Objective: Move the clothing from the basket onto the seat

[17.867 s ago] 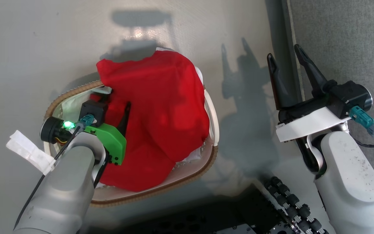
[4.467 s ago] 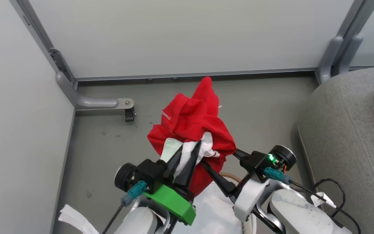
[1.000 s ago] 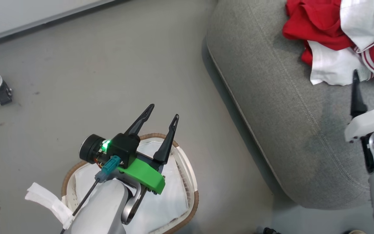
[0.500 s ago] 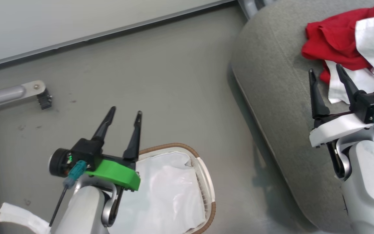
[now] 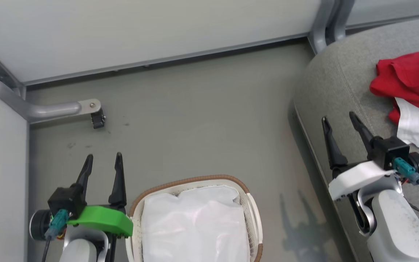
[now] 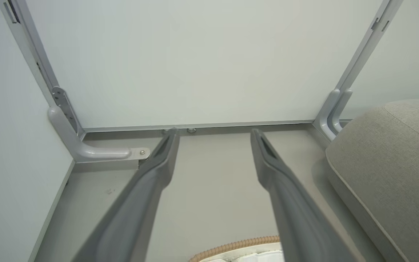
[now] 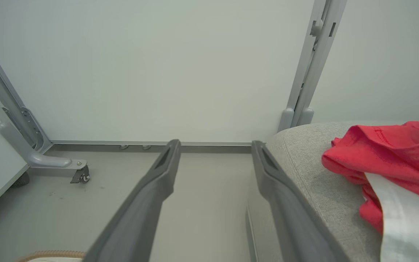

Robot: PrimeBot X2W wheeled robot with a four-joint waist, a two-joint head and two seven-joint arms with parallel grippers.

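Clothing [image 5: 407, 78]: crumpled red + white heap on grey seat [image 5: 344, 83].

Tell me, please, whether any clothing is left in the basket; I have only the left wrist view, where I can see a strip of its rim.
Observer: In the head view the basket holds its white liner and no garment, as far as it is in frame.
Operator: Thank you. Where is the clothing?
Observer: The clothing lies bunched on the seat, red fabric over a white panel.
Operator: Is the right gripper holding anything?
Observer: No. The right gripper is open with nothing between its fingers.
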